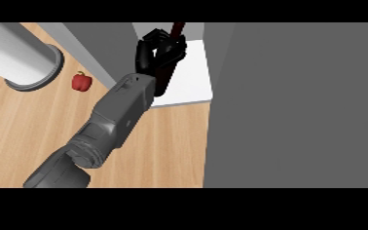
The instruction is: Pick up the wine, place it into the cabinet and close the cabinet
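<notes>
Wooden counter is seen at lower left, with a cut-off grey cylinder and a red pepper above it. At upper centre the wine, largely hidden, is clasped by the curled left hand over the white shelf inside the grey cabinet.

Red pepper, dark red wine, black hand

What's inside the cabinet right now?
The wine, with the left robot hand curled round it, above the cabinet's white floor. The hand covers the bottle's middle; whether its base touches the floor cannot be seen.
</notes>
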You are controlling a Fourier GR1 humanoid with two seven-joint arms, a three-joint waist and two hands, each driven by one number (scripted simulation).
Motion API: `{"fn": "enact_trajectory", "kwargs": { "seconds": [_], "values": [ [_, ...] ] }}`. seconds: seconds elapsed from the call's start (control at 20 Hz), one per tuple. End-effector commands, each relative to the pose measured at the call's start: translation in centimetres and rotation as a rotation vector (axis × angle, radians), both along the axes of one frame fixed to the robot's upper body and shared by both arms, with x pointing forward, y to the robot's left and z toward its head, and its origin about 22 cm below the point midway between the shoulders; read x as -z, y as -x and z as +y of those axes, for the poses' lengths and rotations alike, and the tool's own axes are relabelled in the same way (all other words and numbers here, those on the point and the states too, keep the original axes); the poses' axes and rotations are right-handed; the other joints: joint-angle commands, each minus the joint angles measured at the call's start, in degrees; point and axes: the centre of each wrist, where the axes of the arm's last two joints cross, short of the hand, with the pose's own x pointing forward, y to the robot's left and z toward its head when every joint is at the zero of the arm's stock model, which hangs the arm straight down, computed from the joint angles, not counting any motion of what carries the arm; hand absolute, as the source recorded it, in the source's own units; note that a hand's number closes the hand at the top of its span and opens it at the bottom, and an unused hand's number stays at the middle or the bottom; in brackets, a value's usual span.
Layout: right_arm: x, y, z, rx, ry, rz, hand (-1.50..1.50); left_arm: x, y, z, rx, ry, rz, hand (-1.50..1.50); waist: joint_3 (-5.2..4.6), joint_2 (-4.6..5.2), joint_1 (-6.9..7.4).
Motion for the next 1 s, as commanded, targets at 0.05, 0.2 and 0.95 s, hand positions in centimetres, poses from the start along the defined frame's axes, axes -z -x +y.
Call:
{"fn": "enact_trajectory", "kwargs": {
  "seconds": [0.05,0.2,0.95],
  "values": [
    [-0.2,0.4,0.1,-0.008,-0.001,-0.011,-1.50,-0.3,-0.3,0.8,-0.026,-0.008,-0.015,1.50,-0.03,0.14,-0.26],
    [-0.2,-0.1,0.5,0.004,0.000,-0.007,-1.50,-0.7,-0.6,1.0,-0.064,-0.056,-0.009,1.50,-0.03,0.10,0.37],
    [-0.2,0.7,-0.3,-0.016,0.014,-0.018,-1.50,-0.3,-0.7,3.6,-0.155,-0.171,0.040,-1.50,-0.01,0.71,-1.19]
  ]
}}
